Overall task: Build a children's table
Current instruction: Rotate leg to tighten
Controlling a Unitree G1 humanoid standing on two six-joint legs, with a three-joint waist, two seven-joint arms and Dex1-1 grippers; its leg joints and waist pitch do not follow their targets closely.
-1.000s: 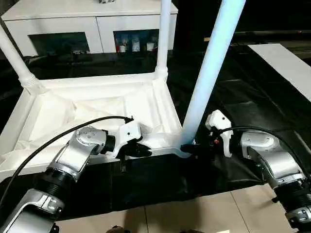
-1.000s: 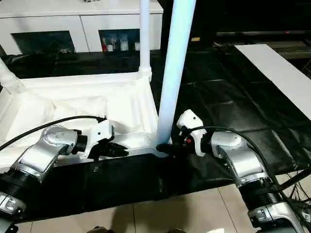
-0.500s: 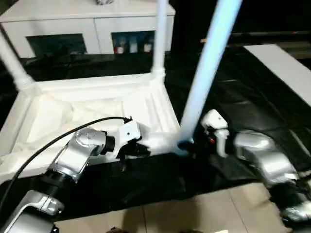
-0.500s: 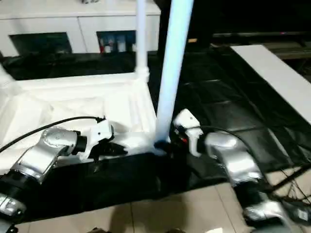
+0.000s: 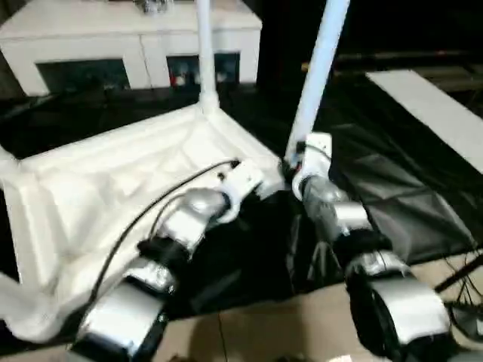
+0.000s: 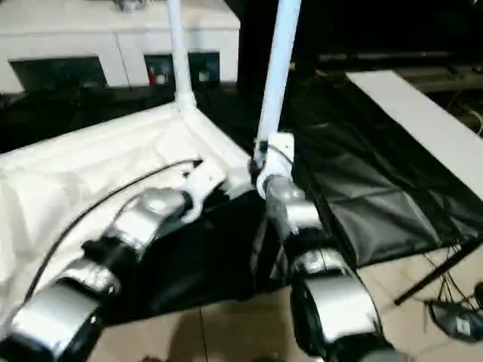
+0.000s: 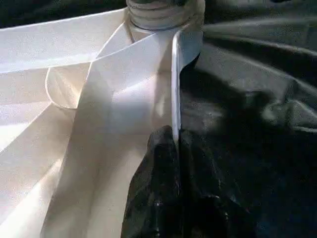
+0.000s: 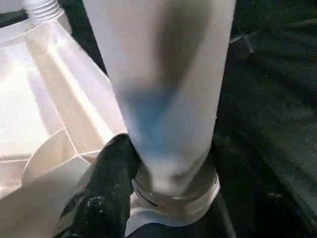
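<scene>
Your left claw [image 7: 176, 148] is pinching the rim of the upturned white ribbed plastic tabletop [image 5: 113, 188]. Your right claw [image 8: 148, 198] is hugging the base of the tapered white tube leg [image 5: 317, 72], fingers bracketing it. All four legs standing; none remaining, I'd judge.

Home-like rm, white glass-door cabinet [image 5: 136, 45], tile floor [image 5: 264, 335]

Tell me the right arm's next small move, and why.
Likely twist the leg tighter into its corner socket: the right gripper sits at the leg's base, and the left gripper pinches the table top's rim, bracing it.
</scene>
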